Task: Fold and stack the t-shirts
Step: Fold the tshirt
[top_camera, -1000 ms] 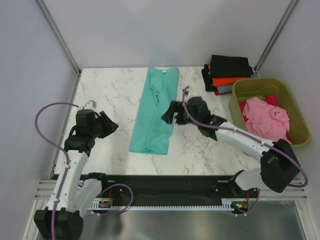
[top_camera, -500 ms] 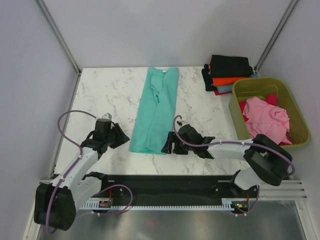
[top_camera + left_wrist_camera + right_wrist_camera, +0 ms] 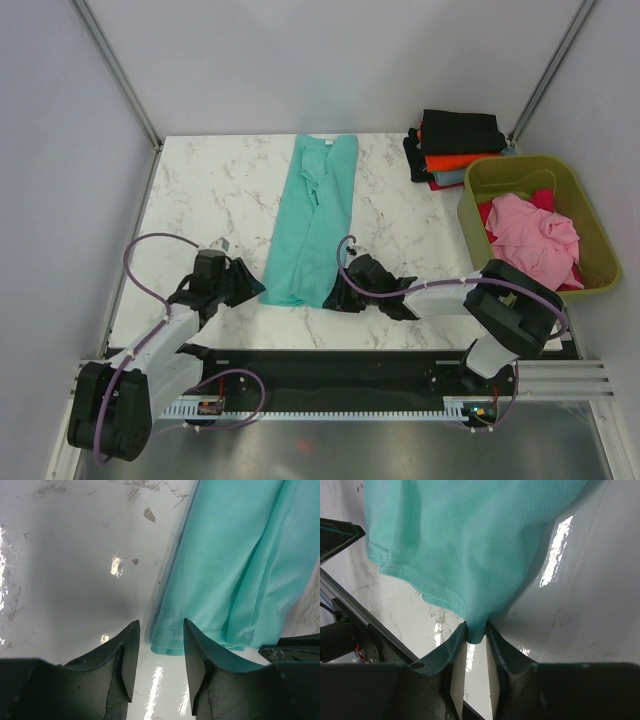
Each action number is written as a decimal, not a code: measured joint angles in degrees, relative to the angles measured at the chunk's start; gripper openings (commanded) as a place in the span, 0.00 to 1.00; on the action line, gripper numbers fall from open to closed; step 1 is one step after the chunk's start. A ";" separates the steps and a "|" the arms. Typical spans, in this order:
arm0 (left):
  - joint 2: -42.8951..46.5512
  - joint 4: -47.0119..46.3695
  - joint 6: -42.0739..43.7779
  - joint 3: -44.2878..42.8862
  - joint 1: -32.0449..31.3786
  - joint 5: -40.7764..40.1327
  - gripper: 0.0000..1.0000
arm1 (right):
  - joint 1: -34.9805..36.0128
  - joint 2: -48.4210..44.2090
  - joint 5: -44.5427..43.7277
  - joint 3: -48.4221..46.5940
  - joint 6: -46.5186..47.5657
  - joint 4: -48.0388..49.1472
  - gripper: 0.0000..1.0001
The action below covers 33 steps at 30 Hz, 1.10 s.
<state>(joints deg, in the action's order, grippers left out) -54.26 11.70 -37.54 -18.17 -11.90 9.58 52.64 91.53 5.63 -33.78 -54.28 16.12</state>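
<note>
Right wrist view: the right hand (image 3: 475, 630) is clenched on the near hem of the teal t-shirt (image 3: 470, 540), which lies long-folded on the white marble counter (image 3: 220, 180). The left hand (image 3: 159, 635) gapes around the other hem corner. It likely must close, then both fold the hem away. Plain pale walls (image 3: 300, 60) surround.

The teal tee (image 3: 315, 215) lies flat, folded lengthwise into a long strip, collar at 12 o'clock and hem at 6. At 1 o'clock sits a neat stack (black tee (image 3: 460, 130) topmost, orange tee (image 3: 455, 162) beneath). A pink tee (image 3: 530, 235) lies crumpled at 3 o'clock.
</note>
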 measured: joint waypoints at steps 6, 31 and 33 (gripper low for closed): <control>-0.33 -2.25 -0.07 0.44 -1.03 1.64 0.49 | 0.02 0.07 -1.03 0.00 0.13 -0.42 0.17; 15.78 2.01 -10.51 0.79 -20.59 2.64 0.02 | -1.38 -32.13 -4.22 7.43 1.64 -22.45 0.00; 16.26 3.85 -11.04 -2.01 -20.92 2.58 0.02 | -1.09 -34.36 -4.63 6.84 1.49 -24.98 0.00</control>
<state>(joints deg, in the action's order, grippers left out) -38.00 15.55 -48.58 -20.18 -32.82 12.16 51.55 57.17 0.99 -26.94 -52.80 -8.86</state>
